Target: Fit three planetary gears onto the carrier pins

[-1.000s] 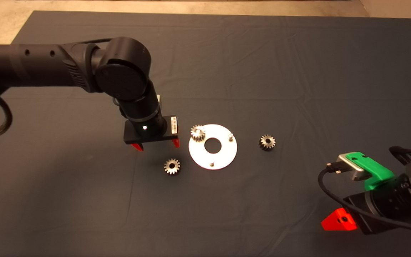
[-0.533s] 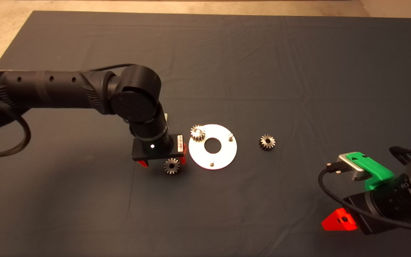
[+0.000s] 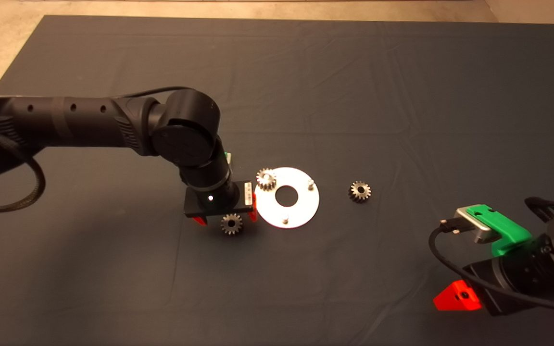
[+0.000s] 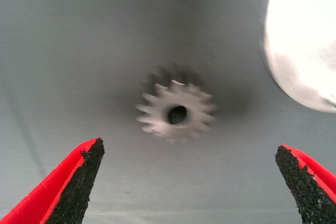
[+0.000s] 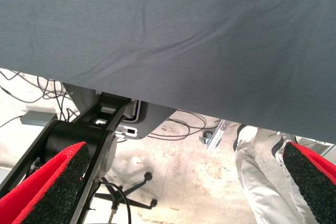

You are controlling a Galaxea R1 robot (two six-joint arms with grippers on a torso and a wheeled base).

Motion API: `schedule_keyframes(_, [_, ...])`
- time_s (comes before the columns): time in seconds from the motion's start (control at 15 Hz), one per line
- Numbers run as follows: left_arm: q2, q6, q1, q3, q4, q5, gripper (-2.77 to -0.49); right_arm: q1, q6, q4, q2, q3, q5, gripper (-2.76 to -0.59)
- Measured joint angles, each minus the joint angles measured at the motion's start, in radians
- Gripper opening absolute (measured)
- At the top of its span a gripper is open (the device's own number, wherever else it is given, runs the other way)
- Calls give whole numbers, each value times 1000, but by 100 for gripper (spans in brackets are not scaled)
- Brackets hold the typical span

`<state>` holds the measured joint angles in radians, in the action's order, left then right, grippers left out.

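Red-fingered right gripper [image 3: 455, 295] parked at lower right of the head view, fingers spread, empty. Left gripper [image 3: 226, 218] low at centre, fingers wide apart either side of a loose gear [image 3: 232, 224] flat on the dark mat [image 3: 354, 86], not touching it. Just right, round plate [image 3: 287, 197]: one gear [image 3: 267, 179] seated, two pins [image 3: 310, 183] bare. Third gear [image 3: 360, 191] farther right. White label on left wrist, writing unreadable.

Left pincer [image 3: 226, 217] over loose gear [image 3: 232, 224] — fingers apart
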<state>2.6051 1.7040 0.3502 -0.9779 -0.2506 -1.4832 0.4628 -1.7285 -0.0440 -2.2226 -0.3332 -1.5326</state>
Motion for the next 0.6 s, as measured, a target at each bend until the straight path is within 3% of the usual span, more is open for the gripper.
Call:
schedule_keyframes(0.27, [42,-28,-59,-15,0,3,-92,0,0,0,0,0,-1,-60])
schedule_keyframes(0.6, [54,-90,-65,-54,-2,1,-92,0,0,0,0,0,-1,-60])
